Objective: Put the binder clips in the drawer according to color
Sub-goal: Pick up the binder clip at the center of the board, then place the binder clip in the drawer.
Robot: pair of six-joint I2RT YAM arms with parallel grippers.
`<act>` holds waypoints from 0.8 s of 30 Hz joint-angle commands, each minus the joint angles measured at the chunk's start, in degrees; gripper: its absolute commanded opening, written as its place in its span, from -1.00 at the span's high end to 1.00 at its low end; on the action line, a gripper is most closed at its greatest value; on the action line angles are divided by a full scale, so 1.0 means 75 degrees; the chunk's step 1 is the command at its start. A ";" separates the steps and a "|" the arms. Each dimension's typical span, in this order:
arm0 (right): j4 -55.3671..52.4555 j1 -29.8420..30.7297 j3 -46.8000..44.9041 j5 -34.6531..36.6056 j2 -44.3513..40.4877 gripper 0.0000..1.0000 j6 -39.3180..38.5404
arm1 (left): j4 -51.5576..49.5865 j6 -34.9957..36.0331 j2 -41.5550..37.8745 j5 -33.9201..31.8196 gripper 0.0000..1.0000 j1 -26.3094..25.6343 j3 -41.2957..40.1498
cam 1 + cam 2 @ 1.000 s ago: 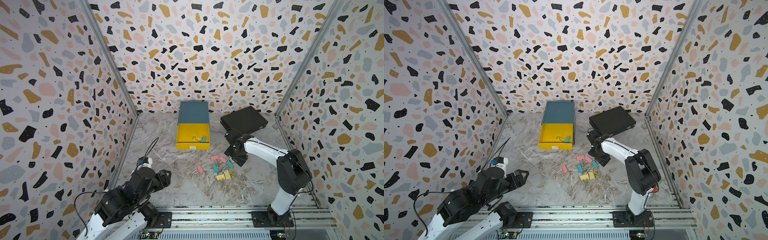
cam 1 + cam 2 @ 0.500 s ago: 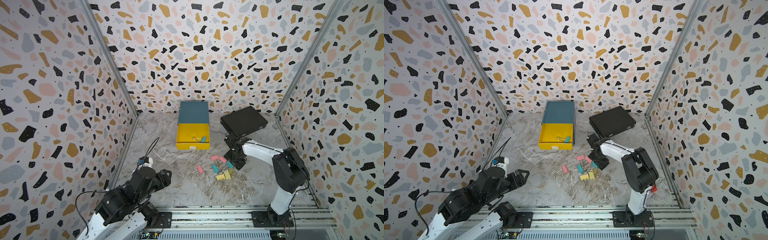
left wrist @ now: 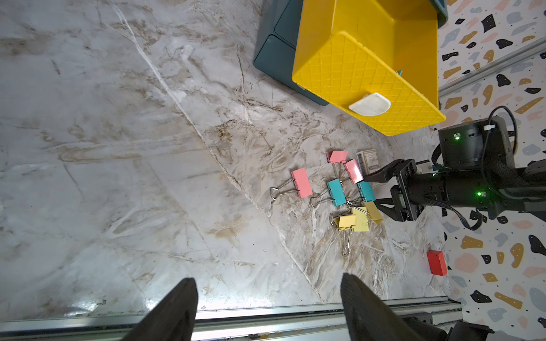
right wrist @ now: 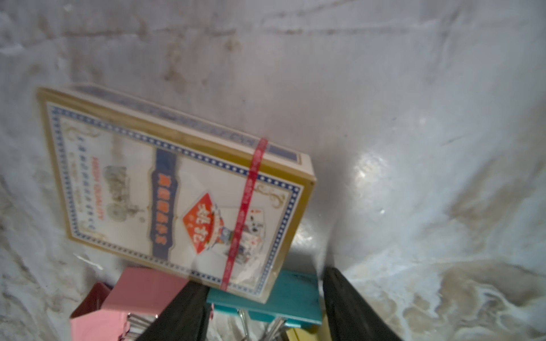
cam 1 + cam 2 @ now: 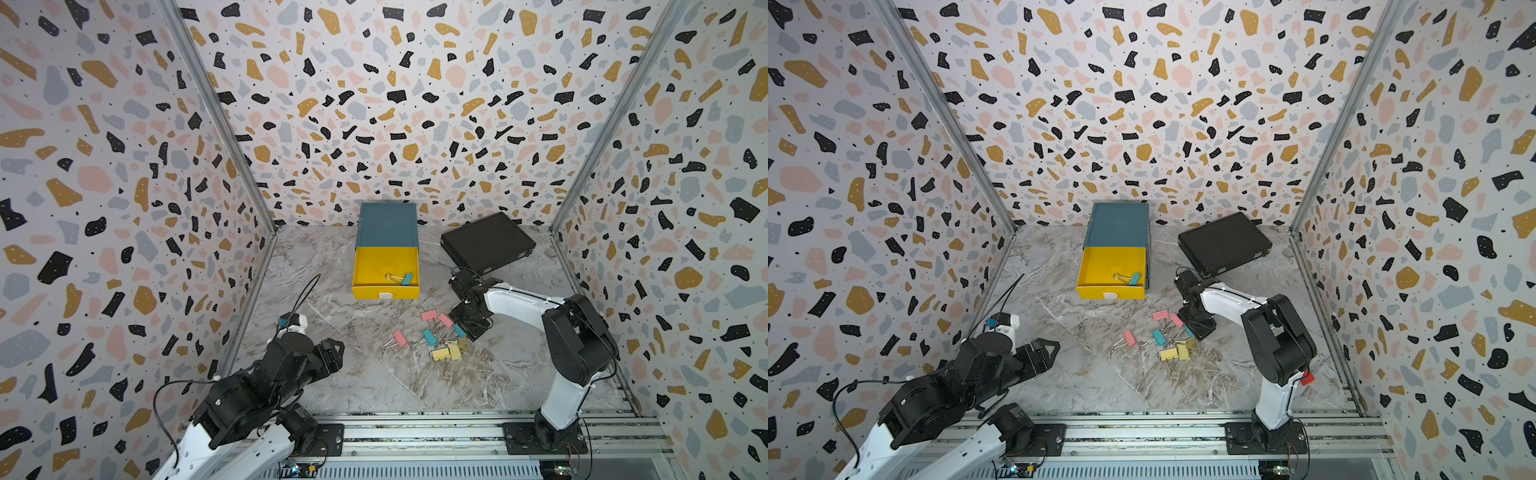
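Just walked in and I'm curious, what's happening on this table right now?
A two-armed robot is sorting colored binder clips into a chest of drawers. Its yellow top drawer is pulled out, with one teal clip lying inside. The right claw is down among the loose clips, straddling a second teal clip beside a card box; whether it grips yet is unclear. The left claw hangs open off to the side, holding nothing.
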 commanded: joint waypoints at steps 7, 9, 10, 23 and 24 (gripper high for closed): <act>-0.0317 0.0052 -0.0085 0.0288 -0.0496 0.15 0.0242 | 0.0303 -0.0032 0.0015 0.0006 -0.59 0.0044 -0.0129; -0.0538 0.0060 -0.0063 0.0592 -0.0893 0.18 0.0100 | 0.0359 -0.0020 0.0050 0.0050 -0.59 0.0038 -0.0176; -0.0676 0.0054 -0.0031 0.0801 -0.1139 0.19 -0.0030 | 0.0390 -0.0026 0.0060 0.0085 -0.59 0.0038 -0.0217; -0.0364 0.0712 0.2821 0.2026 -0.2294 0.43 -0.4080 | 0.1148 -0.0076 0.0402 0.0736 -0.56 0.0038 -0.0712; -0.0325 0.0909 0.3255 0.1922 -0.2074 0.44 -0.4439 | 0.1234 -0.0106 0.0444 0.0830 -0.56 0.0032 -0.0751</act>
